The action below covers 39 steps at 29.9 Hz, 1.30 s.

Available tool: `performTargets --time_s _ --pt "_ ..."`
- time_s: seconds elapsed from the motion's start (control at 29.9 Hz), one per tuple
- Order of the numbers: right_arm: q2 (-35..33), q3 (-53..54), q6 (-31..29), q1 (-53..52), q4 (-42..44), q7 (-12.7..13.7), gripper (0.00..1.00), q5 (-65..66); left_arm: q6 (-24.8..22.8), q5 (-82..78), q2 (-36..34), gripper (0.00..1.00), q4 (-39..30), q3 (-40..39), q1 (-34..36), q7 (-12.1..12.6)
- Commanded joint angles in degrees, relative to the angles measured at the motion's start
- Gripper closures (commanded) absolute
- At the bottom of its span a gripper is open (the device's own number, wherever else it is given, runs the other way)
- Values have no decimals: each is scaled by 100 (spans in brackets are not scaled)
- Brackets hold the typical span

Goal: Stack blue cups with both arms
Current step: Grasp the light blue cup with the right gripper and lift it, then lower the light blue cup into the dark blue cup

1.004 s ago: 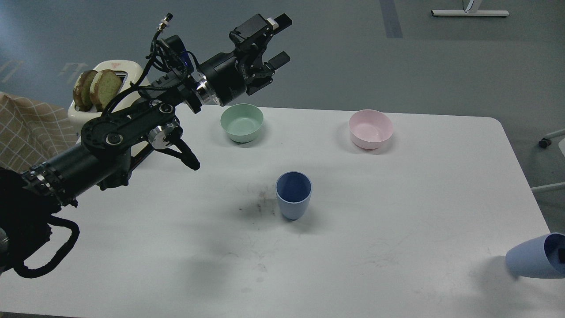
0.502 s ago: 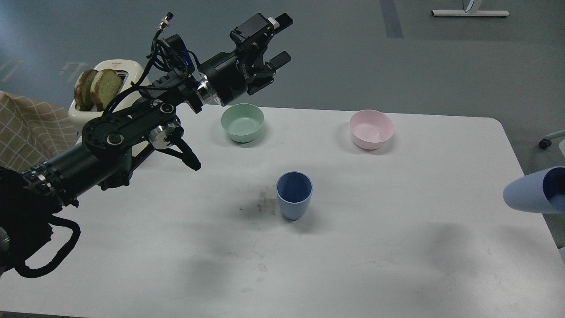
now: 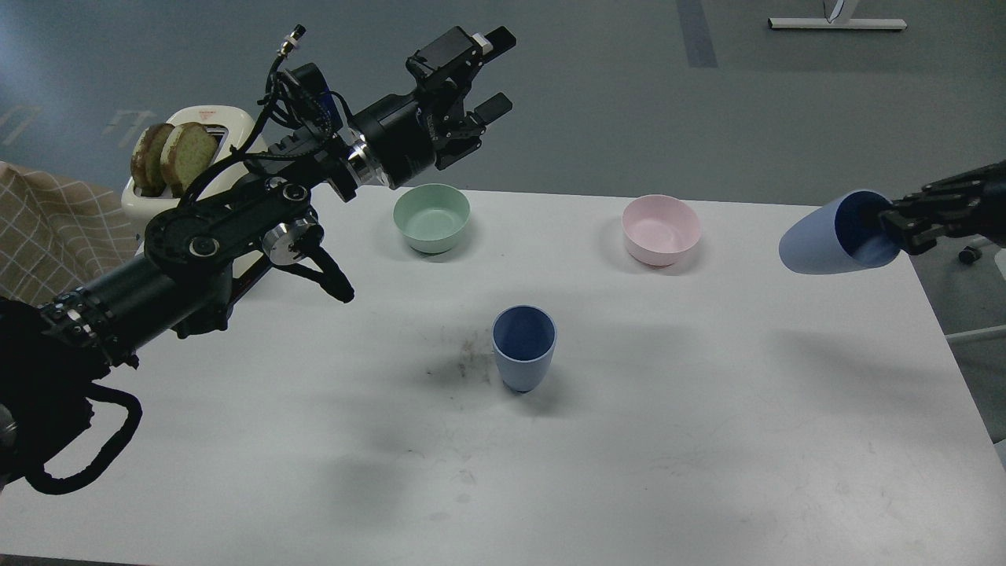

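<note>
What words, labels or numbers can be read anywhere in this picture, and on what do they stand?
None can be read.
Left gripper: faint pale lettering on its black body, too small and blurred to read.
Toaster: a small reddish mark on top, too small to read.
Blue cups, mint-green bowl, pink bowl: plain, no text.
</note>
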<state>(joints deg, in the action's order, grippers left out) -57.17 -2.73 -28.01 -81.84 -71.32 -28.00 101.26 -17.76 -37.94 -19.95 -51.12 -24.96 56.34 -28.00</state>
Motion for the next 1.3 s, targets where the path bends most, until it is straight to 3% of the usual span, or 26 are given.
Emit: performTargets --time_s 0.0,0.07,0.23,0.43,0.77,1.27 --pt "679 -192 1 -288 347 0 100 -62 0 6 -18 2 6 0 0 0" --pt "1214 -560 1 -647 505 0 100 -324 0 -3 -27 2 32 0 0 0" --pt "1786 -1114 1 -1123 462 0 100 -1448 0 -3 -35 2 41 8 9 0" --pt "2148 -1221 1 -1387 199 0 100 -2012 0 -3 -70 2 41 35 9 0" --pt "2938 -1950 1 -1844 84 0 100 -2136 0 -3 -53 2 41 52 35 0" --pt "3694 -2214 1 -1827 329 0 100 -2400 -8 -3 -27 2 41 52 27 0"
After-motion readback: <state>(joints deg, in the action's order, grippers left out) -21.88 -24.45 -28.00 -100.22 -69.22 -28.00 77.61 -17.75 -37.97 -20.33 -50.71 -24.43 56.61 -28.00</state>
